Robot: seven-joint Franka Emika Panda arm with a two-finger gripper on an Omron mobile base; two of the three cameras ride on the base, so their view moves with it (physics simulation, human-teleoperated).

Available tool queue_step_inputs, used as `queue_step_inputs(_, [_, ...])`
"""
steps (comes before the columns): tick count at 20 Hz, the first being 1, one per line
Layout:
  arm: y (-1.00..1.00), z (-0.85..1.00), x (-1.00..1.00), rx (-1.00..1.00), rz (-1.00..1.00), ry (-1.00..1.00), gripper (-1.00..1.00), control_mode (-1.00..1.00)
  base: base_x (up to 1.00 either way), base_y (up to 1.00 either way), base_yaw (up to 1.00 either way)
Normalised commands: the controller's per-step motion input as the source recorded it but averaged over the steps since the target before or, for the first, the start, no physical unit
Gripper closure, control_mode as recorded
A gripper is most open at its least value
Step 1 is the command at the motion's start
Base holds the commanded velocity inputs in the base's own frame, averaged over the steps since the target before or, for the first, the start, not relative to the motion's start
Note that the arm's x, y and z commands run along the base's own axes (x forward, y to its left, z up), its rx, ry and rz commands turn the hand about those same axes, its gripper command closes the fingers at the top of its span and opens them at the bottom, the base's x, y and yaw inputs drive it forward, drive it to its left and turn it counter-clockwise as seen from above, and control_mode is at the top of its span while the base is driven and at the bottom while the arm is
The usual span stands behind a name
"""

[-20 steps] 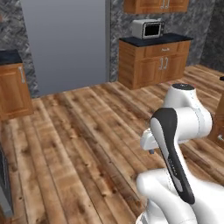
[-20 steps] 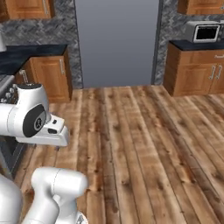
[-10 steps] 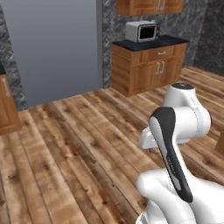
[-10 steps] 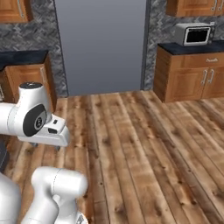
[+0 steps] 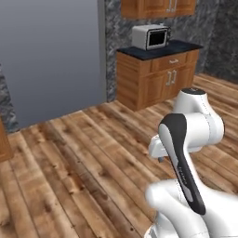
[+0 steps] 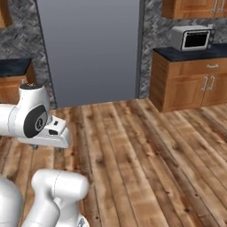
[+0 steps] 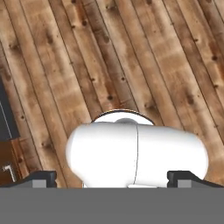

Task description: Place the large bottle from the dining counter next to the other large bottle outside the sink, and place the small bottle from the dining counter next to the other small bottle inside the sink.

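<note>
Left base view gives me wood floor at nine o'clock, a tall grey door at eleven, a microwave on a cabinet at one; my arm covers four o'clock. Right base view shows a black worktop cut off at nine. Hand view points down at planks; the gripper has its jaws spread wide, holding nothing, fingertips barely peeking. I can't make out any bottle, sink or dining counter.
</note>
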Motion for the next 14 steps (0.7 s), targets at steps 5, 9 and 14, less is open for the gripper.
queue_step_inputs(5, [0.00,0.00,0.00,0.00,0.00,0.00,-1.00,1.00,1.00,0.03,-0.36])
queue_step_inputs(9, [0.00,0.00,0.00,0.00,0.00,0.00,-1.00,1.00,1.00,0.00,-0.51])
queue_step_inputs(14, [0.00,0.00,0.00,0.00,0.00,0.00,-1.00,1.00,0.98,0.00,-0.64])
